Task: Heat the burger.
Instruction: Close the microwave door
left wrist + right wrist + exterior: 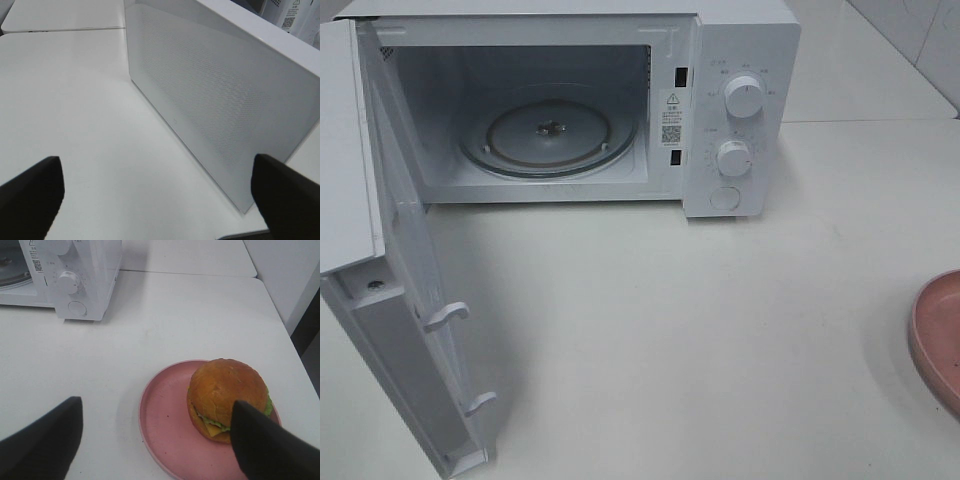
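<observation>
A: Burger, where does it sit?

B: On a round pink plate, toward the plate's 3 o'clock side as the right wrist camera shows it. It has a glossy golden-brown bun, with green lettuce and yellow cheese showing at its lower edge. The plate rests on the white tabletop.

A: Is the plate visible from the high camera?

B: Only a slice of its rim, cut off at the 3 o'clock edge of that view, slightly below the middle. No burger shows there.

A: What about the microwave?

B: A white microwave stands at 12 o'clock in the high view. Its door is swung wide, reaching toward 7 o'clock. Inside lies a glass turntable with nothing on it. Two round knobs sit one above the other on the panel at the cavity's 3 o'clock side, with a round button below them.

A: How is the right hand?

B: Its two dark fingers are spread wide apart, gripping nothing. One finger overlaps the burger's edge in the picture; whether it touches, I cannot tell.

A: And the left hand?

B: Also spread wide, holding nothing. It faces the outside of the open door, whose panel has a fine dotted mesh. Neither hand shows in the high view.
</observation>
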Robot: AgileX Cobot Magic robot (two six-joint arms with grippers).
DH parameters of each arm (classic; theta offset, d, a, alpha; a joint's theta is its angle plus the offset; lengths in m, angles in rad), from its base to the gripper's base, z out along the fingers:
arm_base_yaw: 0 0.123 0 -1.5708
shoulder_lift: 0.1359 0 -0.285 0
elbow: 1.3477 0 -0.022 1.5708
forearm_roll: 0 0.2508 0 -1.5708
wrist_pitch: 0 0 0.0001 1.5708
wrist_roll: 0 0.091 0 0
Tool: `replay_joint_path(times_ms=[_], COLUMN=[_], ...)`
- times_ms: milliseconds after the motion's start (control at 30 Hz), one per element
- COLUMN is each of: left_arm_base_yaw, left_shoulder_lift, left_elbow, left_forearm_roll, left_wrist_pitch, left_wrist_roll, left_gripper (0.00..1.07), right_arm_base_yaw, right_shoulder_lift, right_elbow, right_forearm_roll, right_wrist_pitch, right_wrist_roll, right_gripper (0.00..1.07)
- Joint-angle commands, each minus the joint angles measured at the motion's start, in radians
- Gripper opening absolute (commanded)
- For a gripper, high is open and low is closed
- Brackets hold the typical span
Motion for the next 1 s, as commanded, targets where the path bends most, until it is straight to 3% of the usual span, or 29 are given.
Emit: replay_joint_path(times_ms=[33,267,367,433,467,500,533,567,600,633,700,833,1000], left_arm_base_yaw=[0.002,0.002,0.002,0.002,0.002,0.002,0.002,0.002,0.002,0.002,0.002,0.002,0.002], left_shoulder_lift=[-0.015,0.054,0.104,0.148,0.148,0.178,0.192,0.192,0.214,0.233,0.244,0.274,0.318], left_elbow=[-0.010,-0.049,-0.048,-0.048,-0.048,-0.048,-0.048,-0.048,-0.048,-0.048,-0.047,-0.022,0.107], left_forearm_roll=[-0.016,-0.012,-0.002,0.021,0.021,0.063,0.085,0.085,0.122,0.140,0.138,0.105,0.066], left_wrist_pitch=[-0.038,-0.132,-0.150,-0.158,-0.158,-0.180,-0.191,-0.191,-0.220,-0.265,-0.295,-0.402,-0.625], left_wrist_roll=[-0.008,-0.025,-0.024,-0.024,-0.024,-0.024,-0.025,-0.025,-0.027,-0.038,-0.044,-0.057,-0.058], left_gripper=[0.92,0.76,0.67,0.53,0.53,0.38,0.31,0.31,0.14,0.05,0.00,0.00,0.00], right_arm_base_yaw=[-0.006,-0.006,-0.006,-0.006,-0.006,-0.006,-0.006,-0.006,-0.006,-0.006,-0.006,-0.006,-0.006], right_shoulder_lift=[-0.025,-0.025,-0.025,-0.025,-0.025,-0.025,-0.025,-0.025,-0.025,-0.025,-0.025,-0.025,-0.025], right_elbow=[0.002,0.002,0.002,0.002,0.002,0.002,0.002,0.002,0.002,0.002,0.002,0.002,0.002], right_forearm_roll=[0.004,0.004,0.004,0.004,0.004,0.004,0.004,0.004,0.004,0.004,0.004,0.004,0.004], right_wrist_pitch=[-0.014,-0.014,-0.014,-0.014,-0.014,-0.014,-0.014,-0.014,-0.014,-0.014,-0.014,-0.014,-0.014], right_wrist_roll=[-0.011,-0.011,-0.011,-0.011,-0.011,-0.011,-0.011,-0.011,-0.011,-0.011,-0.011,-0.011,-0.010], right_gripper=[0.76,0.76,0.76,0.76,0.76,0.76,0.76,0.76,0.76,0.76,0.76,0.76,0.76])
